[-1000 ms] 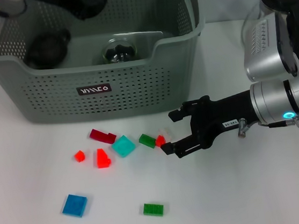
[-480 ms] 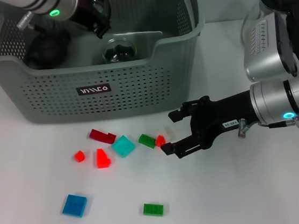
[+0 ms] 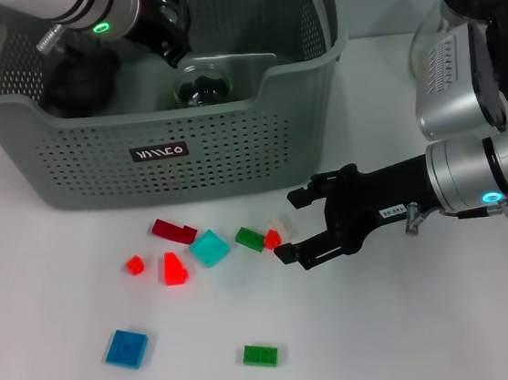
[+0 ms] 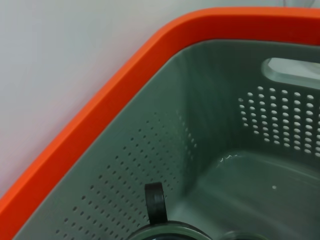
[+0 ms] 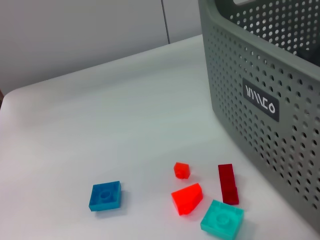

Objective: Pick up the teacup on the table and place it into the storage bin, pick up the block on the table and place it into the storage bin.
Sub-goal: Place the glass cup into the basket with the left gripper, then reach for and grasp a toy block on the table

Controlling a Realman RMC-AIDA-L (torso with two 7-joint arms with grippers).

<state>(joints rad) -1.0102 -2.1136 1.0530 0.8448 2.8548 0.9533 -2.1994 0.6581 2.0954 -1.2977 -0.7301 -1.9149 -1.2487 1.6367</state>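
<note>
The storage bin (image 3: 77, 164) stands at the back left of the white table. Inside it lie a dark teacup (image 3: 81, 83) and a round glass piece (image 3: 202, 87). My left gripper (image 3: 165, 26) hangs inside the bin, just right of the teacup; the left wrist view shows the teacup's black handle (image 4: 155, 202) by the bin wall (image 4: 150, 145). My right gripper (image 3: 290, 224) is open, low over the table in front of the bin. A small red block (image 3: 271, 238) lies right at its fingertips, not gripped.
More blocks lie left of the right gripper: green (image 3: 249, 238), teal (image 3: 209, 247), dark red (image 3: 174, 230), a red wedge (image 3: 173, 269), small red (image 3: 134, 264), blue (image 3: 126, 348) and green (image 3: 260, 355). A glass teapot (image 3: 459, 56) stands at the right.
My left arm has come further into view over the bin, moving slightly right and down. The right gripper and the blocks have stayed put.
</note>
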